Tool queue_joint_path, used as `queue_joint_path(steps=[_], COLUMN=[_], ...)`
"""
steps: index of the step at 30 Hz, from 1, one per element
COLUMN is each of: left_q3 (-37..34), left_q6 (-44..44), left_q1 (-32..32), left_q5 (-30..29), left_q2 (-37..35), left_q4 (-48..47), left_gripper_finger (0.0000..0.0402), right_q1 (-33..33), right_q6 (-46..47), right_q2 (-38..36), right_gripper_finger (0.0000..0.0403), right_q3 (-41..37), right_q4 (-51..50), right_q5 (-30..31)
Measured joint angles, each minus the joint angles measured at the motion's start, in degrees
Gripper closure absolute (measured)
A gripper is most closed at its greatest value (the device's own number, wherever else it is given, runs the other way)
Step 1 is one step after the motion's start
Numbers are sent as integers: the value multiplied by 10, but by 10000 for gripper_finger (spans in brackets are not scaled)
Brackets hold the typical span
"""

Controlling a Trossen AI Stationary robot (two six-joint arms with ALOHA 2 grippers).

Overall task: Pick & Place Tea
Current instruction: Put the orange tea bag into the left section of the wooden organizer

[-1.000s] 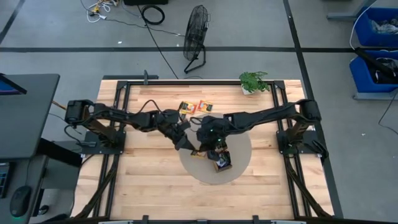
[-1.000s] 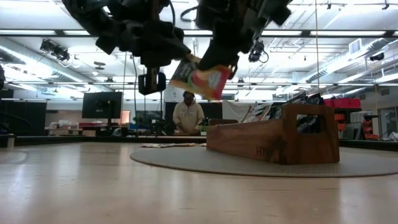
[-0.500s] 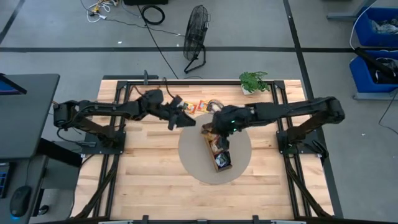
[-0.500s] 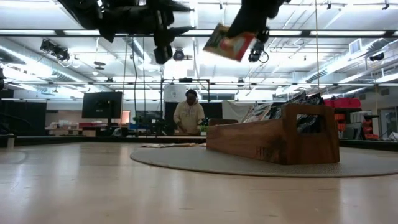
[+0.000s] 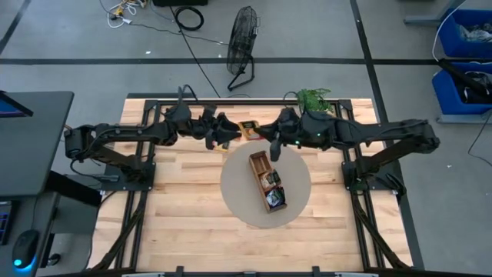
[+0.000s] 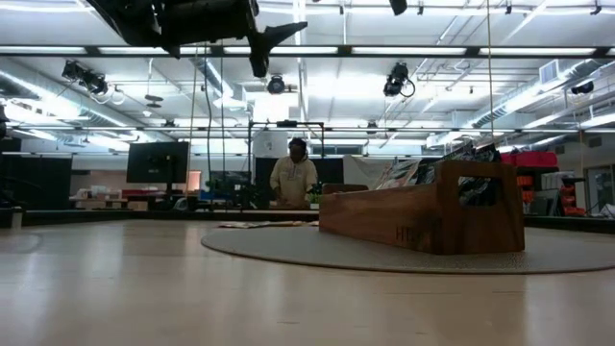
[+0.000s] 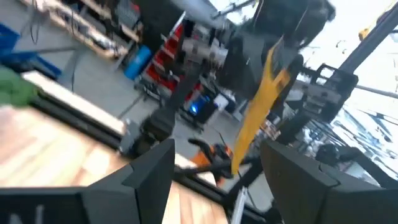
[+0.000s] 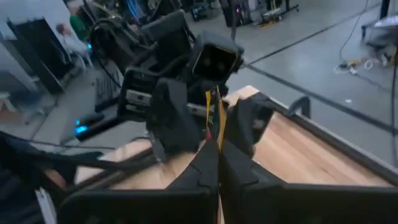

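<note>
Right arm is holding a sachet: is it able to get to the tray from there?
Probably yes. The right gripper, shut on an orange-yellow sachet, hangs just past the far end of the wooden tray; the left gripper is right beside it.

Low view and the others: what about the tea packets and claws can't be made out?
Right claw: cut off by low view's top edge.
Thin yellow tea sachet it grips: edge-on in right wrist view, print unreadable.
Sachets in long brown wooden tray: too small to count in high view; its wall mostly hides them in low view.
Loose sachets: high view, partly under left claw.
</note>
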Motion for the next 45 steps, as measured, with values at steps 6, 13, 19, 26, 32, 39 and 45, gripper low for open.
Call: queue_joint_path(steps=[6,13,19,26,32,39,45], left_q3=[0,0,0,0,0,0,0], left_q6=[-6,-16,-32,-46,-46,-50,-53], left_q1=[-1,-1,-1,-1,0,0,0], left_q5=[-4,-16,-20,-20,-12,66,150], left_q2=[0,0,0,0,0,0,0], left_q4=[19,26,37,43,46,29,-14], left_gripper_finger=[183,210,261,378,394,397,398], right_q1=[-1,-6,-6,-8,-9,-10,-10], right_q6=[23,30,41,41,41,77,111], right_q2=[15,28,40,44,41,8,-39], right_gripper_finger=[403,403,403,403,400,358,318], right_q3=[0,0,-1,-1,-1,-1,-1], right_q4=[62,114,114,126,119,44,-71], right_q5=[35,30,28,30,26,-47,-105])
